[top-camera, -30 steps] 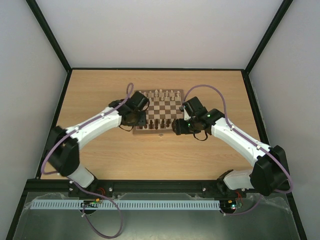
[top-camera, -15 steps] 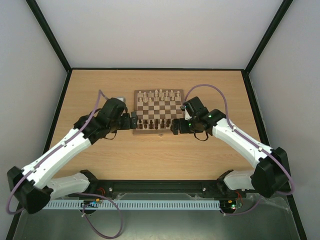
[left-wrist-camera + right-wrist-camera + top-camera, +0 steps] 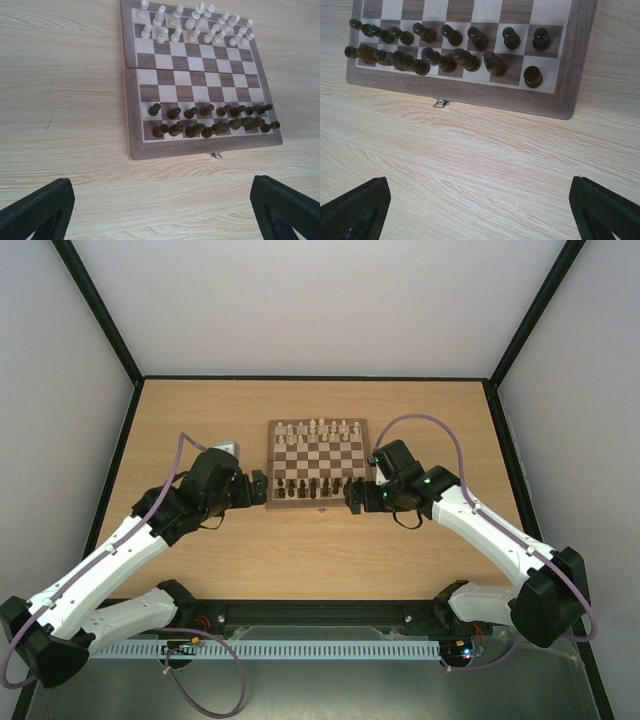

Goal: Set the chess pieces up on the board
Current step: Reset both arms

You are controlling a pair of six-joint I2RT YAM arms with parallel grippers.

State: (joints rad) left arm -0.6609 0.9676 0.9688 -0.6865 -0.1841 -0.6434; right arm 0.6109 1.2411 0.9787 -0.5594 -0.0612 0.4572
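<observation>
Both tools are seen off the board. The left gripper (image 3: 259,488) is held just outside the near-left corner and the right gripper (image 3: 353,497) just outside the near-right corner. Each is spread as wide as it goes, and nothing is carried between the fingers of either.

The chessboard (image 3: 318,456) is found just beyond the grippers and between them, lying flat on the light wood tabletop (image 3: 480,165), with its ranks running left to right. A small metal clasp (image 3: 439,103) is seen on its near edge.

The dark brown chessmen (image 3: 206,109) are ranged in two rows along the near edge, within close reach of either arm: the left half is nearer the left arm, the right half nearer the right. The pale cream chessmen (image 3: 161,35) are ranged in two rows along the far edge, so a longer reach across the bare middle squares would be needed.

On the count, one board and two grippers are noted. About sixteen dark men and about sixteen cream are made out, eight to a row, though an exact tally is not allowed where the pieces overlap. No piece is spotted on the tabletop, so the set-up is judged done or nearly so.
</observation>
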